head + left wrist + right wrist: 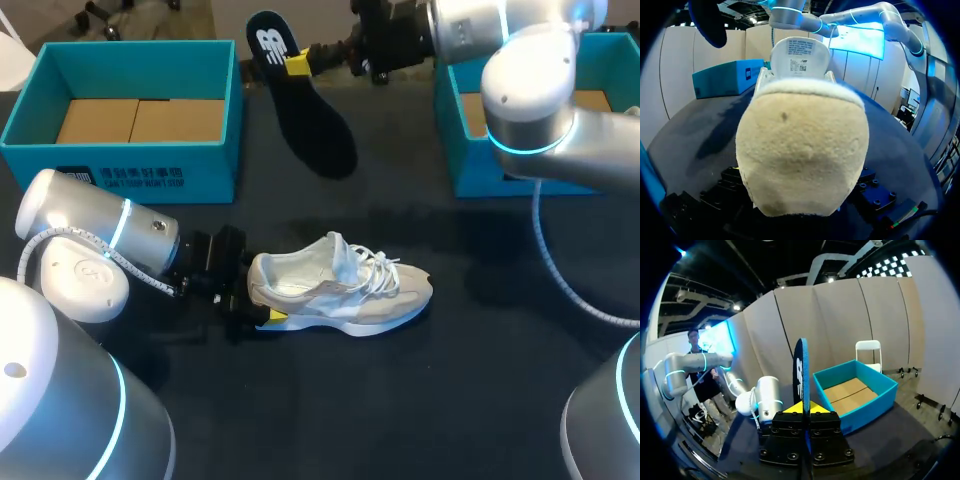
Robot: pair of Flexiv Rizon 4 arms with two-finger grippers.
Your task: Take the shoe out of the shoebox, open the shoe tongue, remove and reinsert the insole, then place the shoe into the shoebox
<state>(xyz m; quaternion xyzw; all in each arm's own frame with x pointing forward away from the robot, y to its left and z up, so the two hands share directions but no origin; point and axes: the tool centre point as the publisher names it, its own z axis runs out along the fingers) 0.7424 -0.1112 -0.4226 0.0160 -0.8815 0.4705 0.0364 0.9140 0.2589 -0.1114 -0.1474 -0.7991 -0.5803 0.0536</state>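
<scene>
A cream and white shoe (pixel 340 285) lies on its sole in the middle of the dark table, toe to the right. My left gripper (pixel 262 291) grips it at the heel; one yellow fingertip (pixel 275 316) shows at the near side of the sole. In the left wrist view the fuzzy heel (pixel 802 155) fills the space between the fingers, with the tongue standing up behind it. My right gripper (pixel 297 63) is shut on a dark insole (pixel 315 115) held in the air at the table's back, above and beyond the shoe. Its yellow tips pinch the insole (pixel 801 367) edge-on.
An open teal shoebox (pixel 120 165) with a cardboard floor stands at the back left. A second teal shoebox (pixel 470 150) stands at the back right, partly hidden by my right arm. Bare tabletop lies in front of the shoe and to its right.
</scene>
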